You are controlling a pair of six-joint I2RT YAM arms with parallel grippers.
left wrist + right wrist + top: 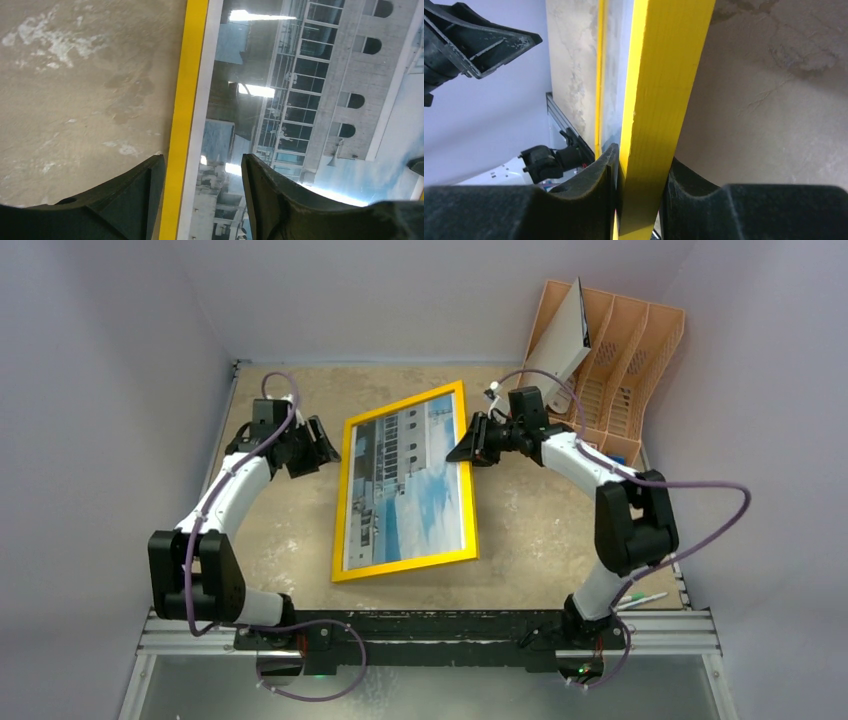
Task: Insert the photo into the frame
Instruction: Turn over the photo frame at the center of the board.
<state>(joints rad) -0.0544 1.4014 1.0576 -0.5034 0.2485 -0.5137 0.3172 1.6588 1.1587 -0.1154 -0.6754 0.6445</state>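
One frame (664, 75) rail inside the right pincer (641, 160)

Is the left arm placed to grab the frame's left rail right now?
Probably yes. The left gripper is just short of the left rail of the frame, jaws open and lined up with the rail, nothing in the gap yet. The right gripper is clamped on the opposite rail, so the frame looks steadied.

File rack (628, 330) perhaps crowds right pincer (462, 451)
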